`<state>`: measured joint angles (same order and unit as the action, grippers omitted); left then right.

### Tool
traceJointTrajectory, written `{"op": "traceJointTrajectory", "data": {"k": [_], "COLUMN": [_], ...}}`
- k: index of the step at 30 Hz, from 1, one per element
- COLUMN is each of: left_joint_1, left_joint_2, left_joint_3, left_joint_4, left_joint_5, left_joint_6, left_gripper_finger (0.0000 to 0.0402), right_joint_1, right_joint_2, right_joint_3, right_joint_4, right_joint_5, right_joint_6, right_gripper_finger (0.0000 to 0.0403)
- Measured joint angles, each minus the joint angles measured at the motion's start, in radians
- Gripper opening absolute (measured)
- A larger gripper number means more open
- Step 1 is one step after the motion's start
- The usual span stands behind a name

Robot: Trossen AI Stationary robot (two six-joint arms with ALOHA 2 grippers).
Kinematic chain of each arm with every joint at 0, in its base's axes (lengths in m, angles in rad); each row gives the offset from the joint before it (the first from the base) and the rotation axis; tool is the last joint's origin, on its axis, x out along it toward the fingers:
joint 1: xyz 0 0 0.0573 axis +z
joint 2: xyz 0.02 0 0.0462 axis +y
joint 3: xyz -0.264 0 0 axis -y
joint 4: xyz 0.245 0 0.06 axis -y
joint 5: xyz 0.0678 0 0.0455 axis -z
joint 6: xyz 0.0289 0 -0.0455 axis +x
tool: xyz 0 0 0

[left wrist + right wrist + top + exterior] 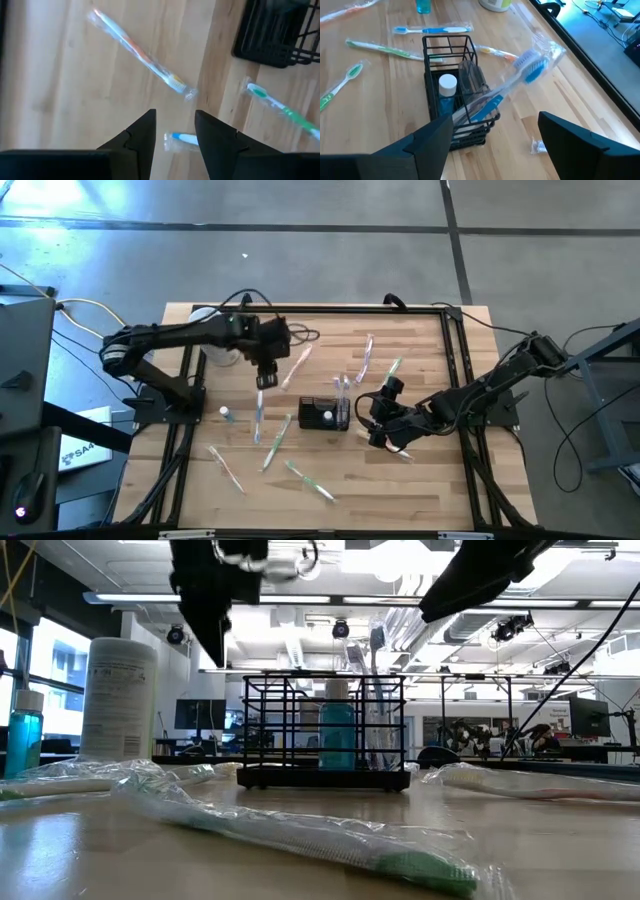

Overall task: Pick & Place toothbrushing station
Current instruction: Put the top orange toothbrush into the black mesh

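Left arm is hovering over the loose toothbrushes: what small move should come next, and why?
Probably move the left gripper right and lower it onto the orange-and-white wrapped toothbrush. Its fingers stand apart with nothing between them, and that brush lies on the table a little to their right. The black caddy already holds two brushes, and the right gripper waits open beside it.

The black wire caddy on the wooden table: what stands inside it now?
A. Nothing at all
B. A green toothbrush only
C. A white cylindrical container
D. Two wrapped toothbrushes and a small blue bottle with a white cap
D: in the right wrist view the black wire caddy holds two wrapped toothbrushes leaning out and a small blue bottle with a white cap.
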<state>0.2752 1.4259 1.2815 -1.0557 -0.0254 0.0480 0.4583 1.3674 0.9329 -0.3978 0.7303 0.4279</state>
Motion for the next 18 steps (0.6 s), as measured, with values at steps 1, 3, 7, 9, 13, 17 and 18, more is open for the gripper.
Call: {"op": "traceJointTrajectory", "data": {"k": [1,3,7,9,13,17,18], "left_joint_1": [0.025,0.071,0.131,0.146,0.146,0.145,0.146], "left_joint_2": [0.014,0.040,0.108,0.143,0.234,0.330,0.353], "left_joint_3": [-0.001,-0.001,-0.001,-0.001,0.000,0.000,0.000], "left_joint_4": [0.006,0.035,0.088,0.103,0.130,0.158,0.164], "left_joint_5": [0.027,0.074,0.115,0.120,0.121,0.126,0.134], "left_joint_6": [-0.005,-0.047,-0.177,-0.190,-0.209,-0.190,-0.190], "left_gripper_finger": [0.0134,0.0134,0.0134,0.0134,0.0134,0.0134,0.0134], "right_joint_1": [0.000,0.000,0.000,0.000,0.000,0.000,0.000], "right_joint_2": [0.000,0.000,0.000,0.000,0.000,0.000,0.000], "right_joint_3": [0.000,0.000,0.000,0.000,0.000,0.000,0.000], "right_joint_4": [-0.002,-0.014,-0.018,-0.018,-0.018,-0.018,-0.018], "right_joint_5": [0.000,0.000,0.000,0.000,-0.001,-0.001,-0.002], "right_joint_6": [0.007,0.019,0.024,0.024,0.024,0.024,0.024], "right_gripper_finger": [0.0285,0.0285,0.0285,0.0285,0.0285,0.0285,0.0285]}}
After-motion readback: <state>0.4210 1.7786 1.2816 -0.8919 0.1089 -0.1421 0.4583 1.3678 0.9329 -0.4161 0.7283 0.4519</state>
